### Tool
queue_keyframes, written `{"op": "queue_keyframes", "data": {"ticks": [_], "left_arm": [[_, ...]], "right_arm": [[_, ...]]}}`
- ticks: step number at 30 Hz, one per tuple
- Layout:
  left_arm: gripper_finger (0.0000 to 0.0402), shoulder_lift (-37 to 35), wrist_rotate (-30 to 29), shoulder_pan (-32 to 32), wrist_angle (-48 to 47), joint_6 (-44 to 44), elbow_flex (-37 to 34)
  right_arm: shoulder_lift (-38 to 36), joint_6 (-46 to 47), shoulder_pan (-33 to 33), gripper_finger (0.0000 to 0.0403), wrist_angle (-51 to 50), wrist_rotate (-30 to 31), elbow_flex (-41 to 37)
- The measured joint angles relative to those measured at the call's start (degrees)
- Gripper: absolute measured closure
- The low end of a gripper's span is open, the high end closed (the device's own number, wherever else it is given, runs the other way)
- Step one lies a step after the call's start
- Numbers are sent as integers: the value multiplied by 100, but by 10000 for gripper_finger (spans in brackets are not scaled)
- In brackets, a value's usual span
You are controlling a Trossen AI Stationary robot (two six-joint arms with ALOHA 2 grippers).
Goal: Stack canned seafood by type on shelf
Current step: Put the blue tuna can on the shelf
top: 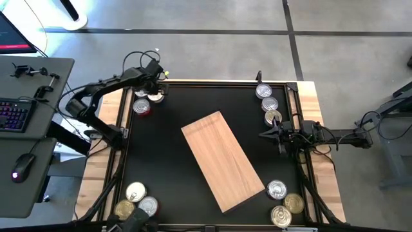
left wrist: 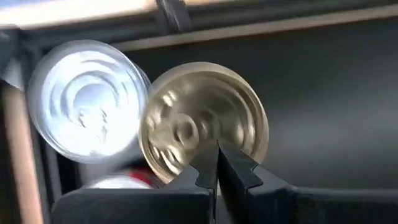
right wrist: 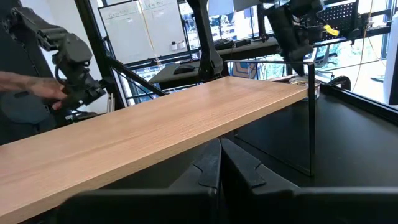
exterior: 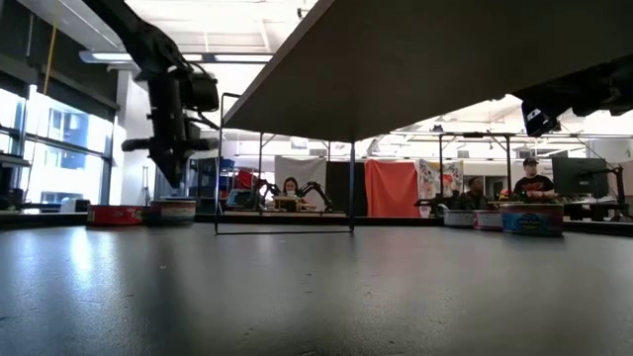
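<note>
Left gripper (left wrist: 217,163) at 11 o'clock, fingers together over gold can (left wrist: 202,121), seemingly not touching. Right gripper (top: 265,134) at 3 o'clock, fingers together, beside shelf (top: 222,159).

1. The shelf (top: 223,160) is a light-brown wooden board with visible grain, raised on thin legs and turned diagonally; its near edge lies just ahead of the right gripper (top: 262,134), whose jaws are pressed together.
2. Three tins (top: 269,103) sit in a row just beside those jaws, silver and gold lids up.
3. A gold-lidded tin (left wrist: 202,127) lies directly under the closed jaws of the left gripper (left wrist: 217,163), touching a silver-lidded tin (left wrist: 87,99) beside it.
4. Two further clusters (top: 136,200) (top: 284,203) lie well apart from both.
</note>
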Motion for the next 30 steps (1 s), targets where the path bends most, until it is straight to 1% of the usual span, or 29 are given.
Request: {"op": "queue_keyframes", "data": {"ticks": [2,6,12,17,22,26,30], "left_arm": [[401,59,-156,-42,43,-132,-2],[402,110,-446,-126,499,-265,-171],[402,182,-363,-147,823,-641,-619],[402,33,-453,-408,901,-651,-891],[402,-149,-446,-896,718,-836,-1158],[402,-463,-226,-1467,459,-1077,-1350],[402,-827,-46,-2061,136,-1360,-1396]], "right_arm": [[1,0,0,402,0,1,0],[0,0,-1,402,0,1,0],[0,0,0,402,0,0,-1],[0,0,-2,402,0,0,-1],[0,1,-1,402,0,0,-1],[1,1,-1,402,0,0,0],[1,1,-2,402,0,0,-2]]}}
